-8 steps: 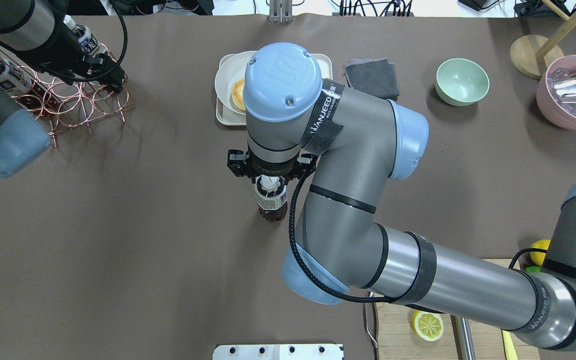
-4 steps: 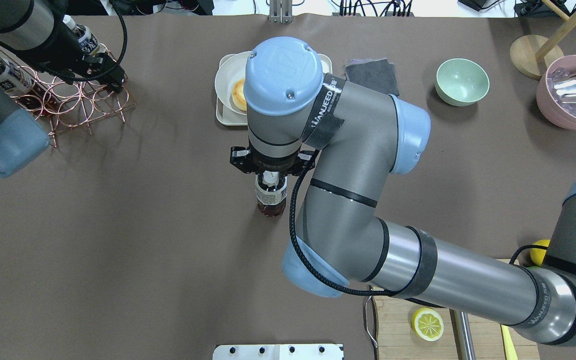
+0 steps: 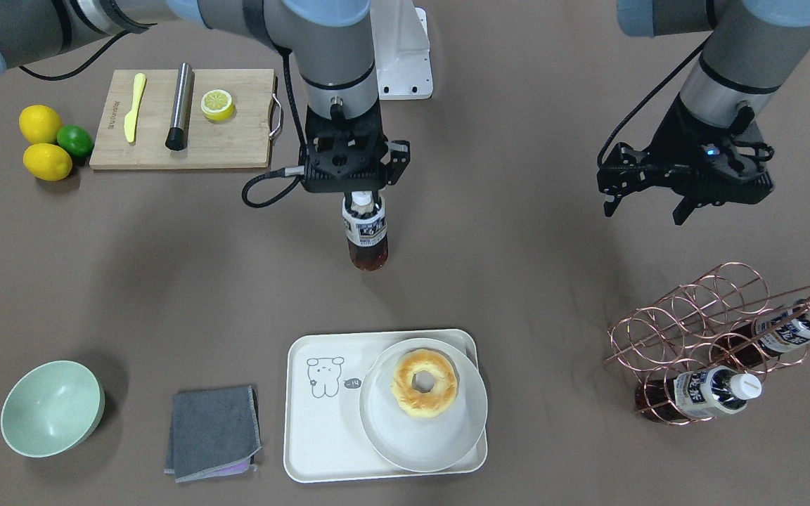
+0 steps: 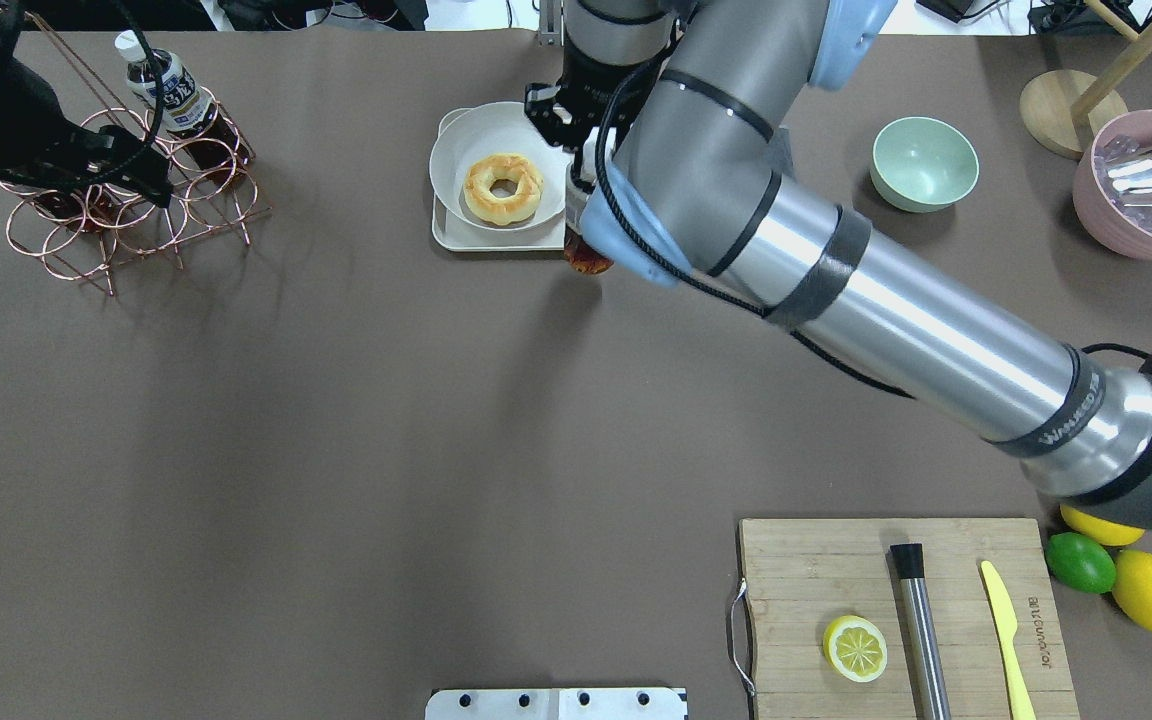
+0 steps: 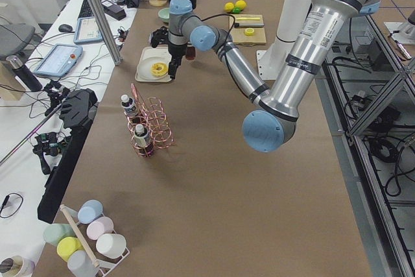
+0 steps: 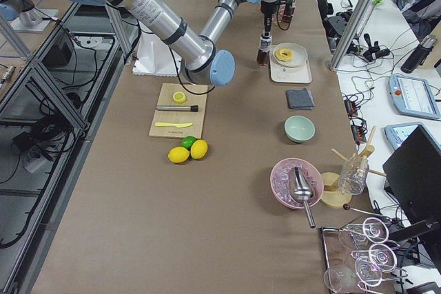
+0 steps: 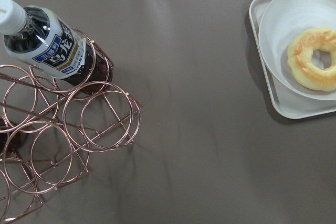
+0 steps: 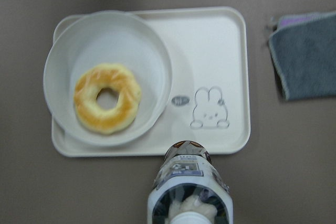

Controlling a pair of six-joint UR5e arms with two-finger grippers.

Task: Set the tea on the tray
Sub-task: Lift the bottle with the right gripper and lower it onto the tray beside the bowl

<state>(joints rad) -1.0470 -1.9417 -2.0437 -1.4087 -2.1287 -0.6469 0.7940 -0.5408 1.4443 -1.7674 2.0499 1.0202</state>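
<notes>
Right arm has swung forward since a second back: the tea has gone from mid-bench to the near rim of the tray.

- Right hand is clamped on the bottle's neck. Cap is up between the fingers and the bottle hangs upright below.
- Wrist view puts the tea's base over the tray's near rim, on the bear side. The plate with its doughnut sits to the other side.
- Front view reads the tea as further short of the tray; I go by wrist and overhead.
- Height above the bench: held well up.
- Step, as I judge it: the carry, nearly done.
- Next wants a short push on over the bare patch by the bear, clear of the plate's rim. Then straight down and release.
- Left hand is spread and empty near the rack, well apart.
</notes>
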